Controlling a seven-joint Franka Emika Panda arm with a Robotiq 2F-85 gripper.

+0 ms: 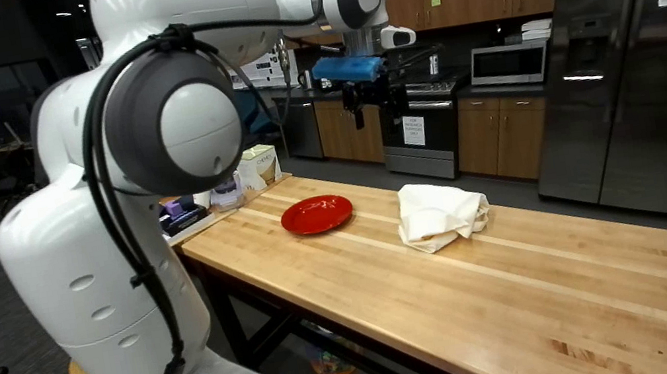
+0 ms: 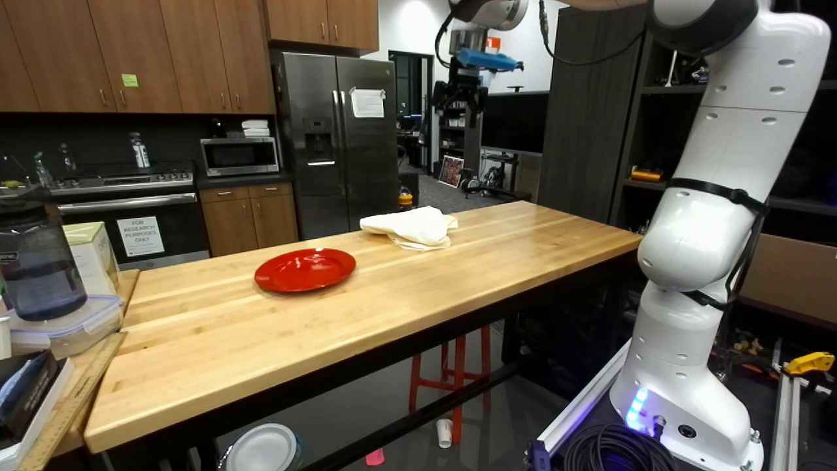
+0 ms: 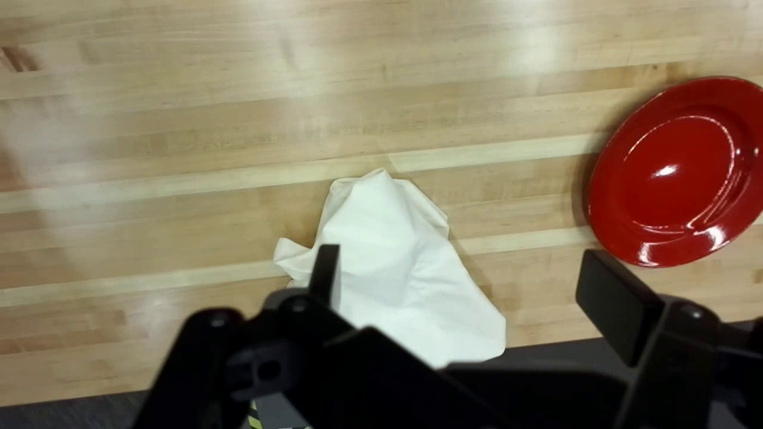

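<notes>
white cloth (image 3: 411, 268) is lying crumpled on the wooden table (image 3: 179, 137), below the tool (image 3: 460, 262), which is hanging well above the tabletop in both exterior views. its black fingers (image 3: 617, 298) are standing wide apart, released; in the wrist view one of them is passing in front of the cloth. a red plate (image 3: 679, 179) is resting on the same table, apart from the cloth; the wrist view is cutting off its edge, while both exterior views are showing it whole.

farther out, a sign (image 2: 140, 236) on the oven (image 2: 131, 200) is reading "for research purposes only", showing in both exterior views and lying outside the wrist view. a carton (image 1: 259, 167) beyond the table's end is bearing lettering that is looking like "chemex"; in an exterior view a pitcher (image 2: 40, 268) is partly hiding it. a paper sheet (image 2: 368, 103) on the fridge (image 2: 366, 170) is carrying print too small to read, and a green note (image 2: 129, 80) is sticking to a cabinet (image 2: 59, 52). blue lights (image 2: 635, 409) are glowing on the arm's base (image 2: 693, 392) in an exterior view alone.
</notes>
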